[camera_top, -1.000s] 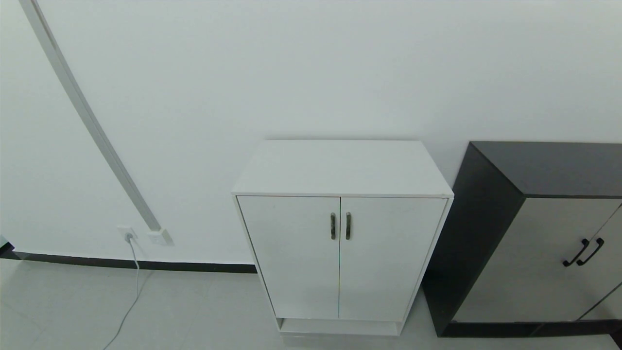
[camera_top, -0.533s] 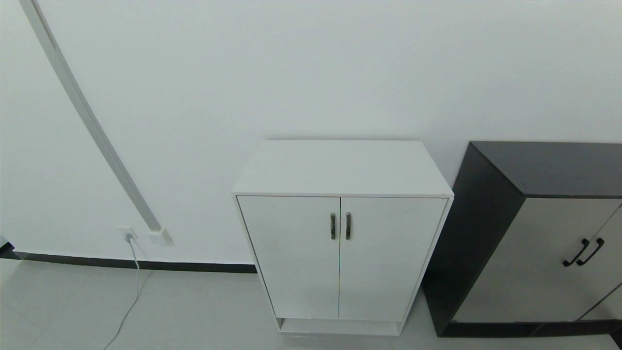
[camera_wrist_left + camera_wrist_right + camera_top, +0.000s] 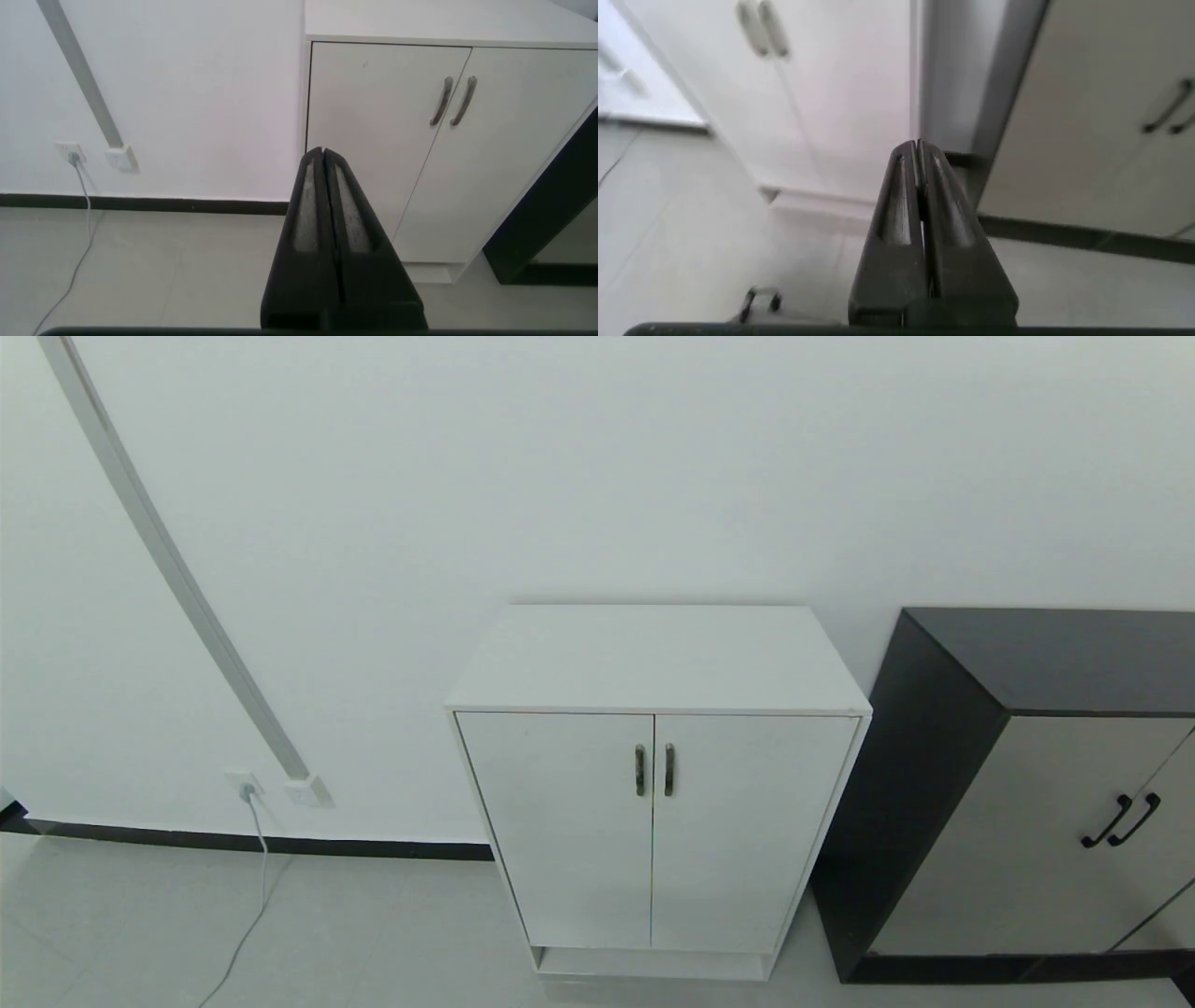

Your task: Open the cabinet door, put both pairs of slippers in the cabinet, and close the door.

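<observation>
White cabinet stands lower centre of the head view, back against the wall, with a black cabinet just beside it at the right of the frame. Both white doors are shut: left door, right door, a thin seam between them. An open slot runs under the doors at floor level.

Two slim upright bar handles, left handle and right handle, sit close on either side of the seam in the upper half of the doors. They look like dark brushed metal, smooth and rounded.

Left gripper: fingers pressed flat together, nothing between them, pointing toward the white cabinet from well apart. Right gripper: likewise closed tight and empty, aimed at the gap where the two cabinets meet.

Handling, as judged: the doors are stiff, flat laminate panels with a smooth matte face, probably light and swinging out from hinges on the outer edges. The panel face offers no grip, so the bar handle is the place to take hold, fingers spread first and then closed around its middle. With the handles so near each other, a finger could catch the neighbouring bar.

Floor is pale glossy tile. A wall socket with a grey cable sits lower left.
</observation>
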Tool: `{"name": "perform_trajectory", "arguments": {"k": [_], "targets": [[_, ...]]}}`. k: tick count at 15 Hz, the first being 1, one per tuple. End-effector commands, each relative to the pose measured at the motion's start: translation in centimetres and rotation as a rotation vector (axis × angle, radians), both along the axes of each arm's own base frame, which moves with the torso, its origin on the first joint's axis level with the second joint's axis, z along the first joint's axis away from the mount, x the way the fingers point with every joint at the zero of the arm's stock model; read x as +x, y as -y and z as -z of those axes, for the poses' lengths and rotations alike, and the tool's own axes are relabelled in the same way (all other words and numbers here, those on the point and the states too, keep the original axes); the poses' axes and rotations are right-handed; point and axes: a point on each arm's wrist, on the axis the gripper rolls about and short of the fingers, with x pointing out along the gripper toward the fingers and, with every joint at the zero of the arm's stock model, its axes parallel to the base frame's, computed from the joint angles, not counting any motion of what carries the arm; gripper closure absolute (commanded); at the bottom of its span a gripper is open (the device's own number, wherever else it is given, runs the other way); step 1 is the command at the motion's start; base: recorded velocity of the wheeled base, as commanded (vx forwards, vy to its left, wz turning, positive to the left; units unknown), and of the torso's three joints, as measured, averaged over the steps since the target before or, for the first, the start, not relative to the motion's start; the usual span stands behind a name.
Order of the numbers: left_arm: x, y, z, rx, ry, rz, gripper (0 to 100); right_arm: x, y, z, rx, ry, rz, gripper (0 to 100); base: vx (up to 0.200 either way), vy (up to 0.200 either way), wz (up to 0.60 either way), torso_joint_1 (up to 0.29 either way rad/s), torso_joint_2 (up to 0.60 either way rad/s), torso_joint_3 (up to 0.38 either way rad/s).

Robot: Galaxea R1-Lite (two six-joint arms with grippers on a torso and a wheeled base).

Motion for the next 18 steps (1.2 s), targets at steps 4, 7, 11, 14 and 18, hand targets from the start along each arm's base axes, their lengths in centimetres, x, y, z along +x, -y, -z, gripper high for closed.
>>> {"name": "perform_trajectory", "arguments": {"k": [4,7,11,14,18], "targets": [[0.01,0.00,-0.01,-0.001,-0.001,0.000,100,-1.08,-0.02,0.24,0.003,0.141,0.035,100,0.000,0.000,0.00,0.000,0.00,0.000],[0.01,0.00,-0.01,0.001,-0.001,0.000,100,-1.08,0.00,0.21,0.066,0.139,0.046,100,0.000,0.000,0.00,0.000,0.00,0.000],[0.01,0.00,-0.01,0.002,-0.001,-0.002,100,-1.08,0.02,0.21,0.064,0.140,0.055,100,0.000,0.000,0.00,0.000,0.00,0.000],[0.01,0.00,-0.01,0.002,-0.001,-0.002,100,-1.08,0.02,0.21,0.061,0.140,0.053,100,0.000,0.000,0.00,0.000,0.00,0.000],[0.01,0.00,-0.01,0.002,-0.001,-0.002,100,-1.08,0.02,0.21,0.060,0.140,0.053,100,0.000,0.000,0.00,0.000,0.00,0.000]]}}
